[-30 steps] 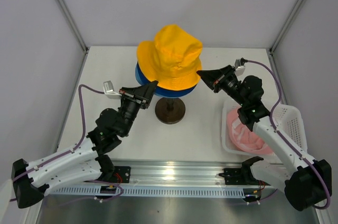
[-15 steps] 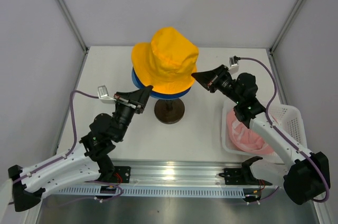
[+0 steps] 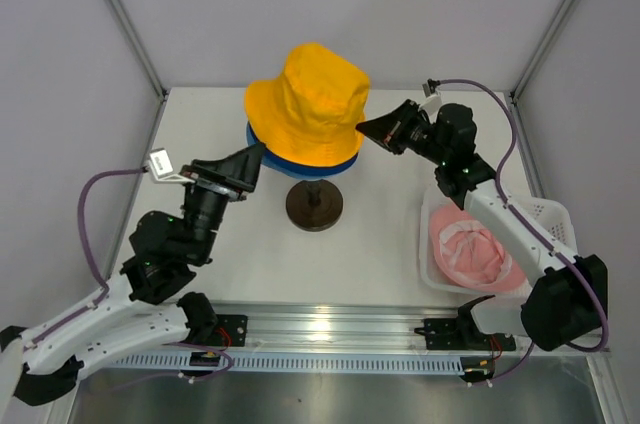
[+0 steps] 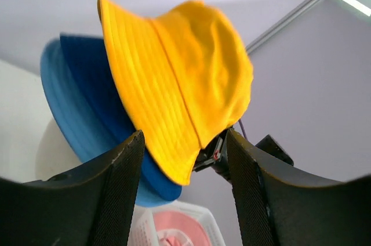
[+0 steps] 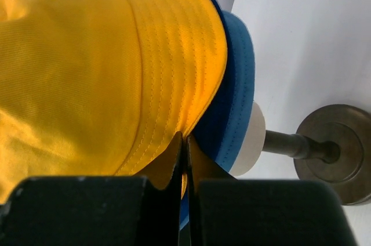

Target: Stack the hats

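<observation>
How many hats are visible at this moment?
4. The yellow hat tops the stack on the mannequin head, dark navy hat beneath it, light blue hat lowest; pink hat in the white basket. More could hide beneath the pink one.

1. Left gripper (image 4: 184, 136) fills the bottom of the shot; its two dark fingers (image 4: 119, 194) stand wide apart.
2. Yellow hat (image 4: 179, 83) sits tilted at the front; its brim dips into the gap between those fingers; contact, I cannot tell.
3. Dark navy hat (image 4: 95, 83) is tucked right behind it; light blue hat (image 4: 61, 104) is behind that, brims overlapping.
4. Cream mannequin head (image 4: 49, 153) peeks out under the blue brims.
5. Right gripper (image 4: 210, 153) meets the yellow brim's lower right edge.
6. Down low, a pink hat (image 4: 177, 233) lies in a white mesh basket (image 4: 142, 223).
</observation>
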`<state>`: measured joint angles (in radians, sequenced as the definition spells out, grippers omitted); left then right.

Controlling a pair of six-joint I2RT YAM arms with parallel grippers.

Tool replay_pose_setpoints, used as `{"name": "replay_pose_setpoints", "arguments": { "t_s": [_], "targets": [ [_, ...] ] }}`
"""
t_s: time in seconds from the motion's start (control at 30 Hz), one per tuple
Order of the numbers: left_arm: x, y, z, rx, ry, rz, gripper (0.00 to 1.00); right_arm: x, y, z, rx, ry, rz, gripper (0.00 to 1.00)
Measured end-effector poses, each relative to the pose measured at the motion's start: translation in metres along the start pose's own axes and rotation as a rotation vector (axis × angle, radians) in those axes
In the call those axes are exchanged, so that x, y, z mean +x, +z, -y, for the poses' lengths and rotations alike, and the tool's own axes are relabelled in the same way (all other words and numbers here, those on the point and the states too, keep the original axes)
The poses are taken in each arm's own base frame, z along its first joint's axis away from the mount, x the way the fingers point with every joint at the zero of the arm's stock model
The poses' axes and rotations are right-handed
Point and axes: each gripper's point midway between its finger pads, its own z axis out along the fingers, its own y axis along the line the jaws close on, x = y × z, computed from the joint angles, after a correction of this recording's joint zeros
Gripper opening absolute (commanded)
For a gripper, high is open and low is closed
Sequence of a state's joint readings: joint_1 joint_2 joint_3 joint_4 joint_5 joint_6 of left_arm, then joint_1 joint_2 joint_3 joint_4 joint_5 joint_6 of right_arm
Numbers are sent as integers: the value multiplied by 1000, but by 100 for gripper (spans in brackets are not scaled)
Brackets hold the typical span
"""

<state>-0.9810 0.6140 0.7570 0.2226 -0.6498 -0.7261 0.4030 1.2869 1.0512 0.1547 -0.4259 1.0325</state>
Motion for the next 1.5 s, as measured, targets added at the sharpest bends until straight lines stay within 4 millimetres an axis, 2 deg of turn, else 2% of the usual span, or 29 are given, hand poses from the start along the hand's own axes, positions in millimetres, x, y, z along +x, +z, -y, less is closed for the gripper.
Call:
{"name": "replay_pose_setpoints", "arguments": {
  "t_s": [0.2, 0.33, 0.43, 0.53, 0.67, 0.73, 0.83, 1.07, 1.23, 1.37, 1.5],
  "targets": [
    [-65, -7, -1, -18, 72, 183, 63, -10, 16, 4, -2, -46, -61, 4],
    [-96, -3, -6, -52, 112, 256, 63, -15, 23, 4, 3, -85, -97, 4],
    [-107, 10, -4, -50, 131, 252, 62, -18, 27, 5, 4, -108, -119, 6],
    [-100, 31, 5, -11, 149, 160, 60, -21, 28, 6, 2, -131, -135, 7],
    [-65, 62, 14, 47, 134, -44, 57, -25, 31, 8, -4, -154, -157, 7],
    [-43, 69, 3, 35, 111, -133, 58, -26, 33, 9, -9, -158, -167, 7],
    [-23, 70, -12, 1, 86, -219, 58, -26, 35, 9, -21, -165, -184, 7],
    [-31, 59, -11, -4, 56, -196, 63, -27, 37, 8, -30, -188, -204, 7],
    [-36, 50, -18, -23, 52, -162, 63, -26, 38, 8, -38, -192, -214, 7],
    [-38, 58, -24, -32, 52, -151, 61, -26, 38, 8, -42, -191, -218, 7],
    [-39, 75, -41, -62, 28, -147, 60, -26, 38, 8, -43, -192, -218, 8]
  ]
}}
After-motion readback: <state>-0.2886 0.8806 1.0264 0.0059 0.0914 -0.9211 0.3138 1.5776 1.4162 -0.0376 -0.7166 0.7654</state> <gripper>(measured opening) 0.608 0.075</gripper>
